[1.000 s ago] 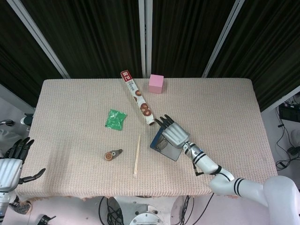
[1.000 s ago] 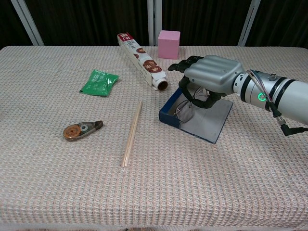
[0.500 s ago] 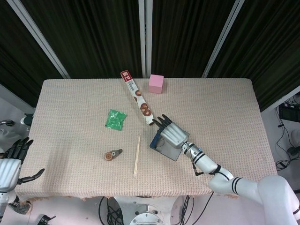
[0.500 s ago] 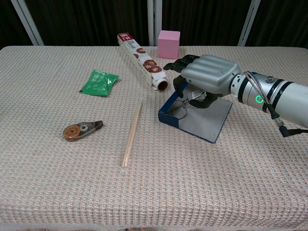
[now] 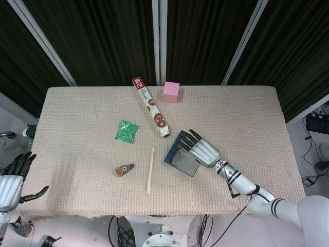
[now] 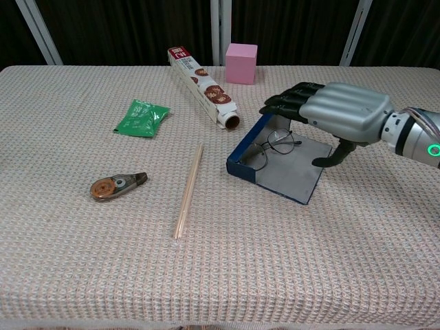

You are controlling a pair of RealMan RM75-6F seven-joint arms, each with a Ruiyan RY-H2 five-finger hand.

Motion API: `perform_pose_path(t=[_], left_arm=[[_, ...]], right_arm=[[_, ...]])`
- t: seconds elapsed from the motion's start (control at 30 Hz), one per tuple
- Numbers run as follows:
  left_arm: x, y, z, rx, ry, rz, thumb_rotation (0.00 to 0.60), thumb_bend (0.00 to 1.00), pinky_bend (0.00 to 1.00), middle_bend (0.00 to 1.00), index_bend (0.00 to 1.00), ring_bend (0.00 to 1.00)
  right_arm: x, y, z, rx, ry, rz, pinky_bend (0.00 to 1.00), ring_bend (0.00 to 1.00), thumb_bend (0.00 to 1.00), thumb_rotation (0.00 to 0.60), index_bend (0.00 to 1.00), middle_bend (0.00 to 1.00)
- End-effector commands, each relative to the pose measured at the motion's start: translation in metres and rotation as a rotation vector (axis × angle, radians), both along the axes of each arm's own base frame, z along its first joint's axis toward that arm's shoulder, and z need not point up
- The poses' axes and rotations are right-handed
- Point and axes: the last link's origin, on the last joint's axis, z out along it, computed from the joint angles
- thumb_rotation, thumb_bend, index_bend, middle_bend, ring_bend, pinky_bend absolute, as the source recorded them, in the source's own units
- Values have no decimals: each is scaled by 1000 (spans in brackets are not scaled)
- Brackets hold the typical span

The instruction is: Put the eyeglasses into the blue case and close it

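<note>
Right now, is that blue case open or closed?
Open. The blue case lies spread flat, its grey inside showing, with the eyeglasses resting in it.

Open robot hand (image 5: 204, 152) over blue case (image 5: 181, 158)

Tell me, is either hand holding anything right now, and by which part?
Nothing is held. The right hand hovers open over the blue case, with the eyeglasses lying inside untouched. The left hand is off the table, open.

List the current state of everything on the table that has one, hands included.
Blue eyeglass case: open, lying flat.
Wire-framed eyeglasses: inside the case, released.
Right hand: empty, fingers extended over the case.
Left hand: empty, fingers apart, off the table's edge.
Long cookie box: lying down.
</note>
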Motion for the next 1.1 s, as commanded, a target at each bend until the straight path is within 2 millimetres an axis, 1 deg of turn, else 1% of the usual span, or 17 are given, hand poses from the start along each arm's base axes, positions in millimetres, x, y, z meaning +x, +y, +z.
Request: perform_pose_path(t=[0.03, 0.17, 0.33, 0.53, 0.8, 0.87, 0.97, 1.03, 1.1], left_arm=[[0, 0, -2, -4, -1, 0, 353, 158, 218, 49, 34, 50], [0, 0, -3, -9, 1, -2, 355, 158, 217, 49, 34, 50], [0, 0, -3, -11, 3, 0, 355, 158, 218, 49, 34, 50], [-2, 0, -4, -10, 1, 6, 355, 158, 218, 49, 34, 50], [-5, -1, -2, -8, 1, 13, 358, 158, 218, 49, 34, 50], [-6, -1, -2, -7, -1, 14, 358, 158, 218, 49, 34, 50], [-7, -2, -2, -6, -2, 16, 358, 158, 218, 49, 34, 50], [-8, -2, -2, -5, -3, 17, 358, 158, 218, 49, 34, 50], [-8, -2, -1, -4, -4, 19, 358, 158, 218, 49, 34, 50]], right_arm=[[-16, 9, 4, 17, 1, -19, 0, 0, 94, 600, 0, 0], [-29, 14, 1, 27, -7, -43, 0, 0, 89, 600, 0, 0], [-34, 16, -5, 36, -19, -51, 0, 0, 89, 600, 0, 0], [-31, 13, -12, 47, -27, -50, 0, 0, 89, 600, 0, 0], [-20, 10, -20, 45, -67, -40, 0, 0, 91, 600, 0, 0], [-18, 10, -23, 39, -89, -35, 0, 0, 105, 600, 0, 0], [-14, 10, -28, 36, -118, -32, 0, 0, 177, 600, 5, 0], [-13, 9, -33, 36, -131, -36, 0, 0, 281, 600, 38, 0], [-11, 8, -36, 37, -140, -45, 0, 0, 345, 600, 72, 0]])
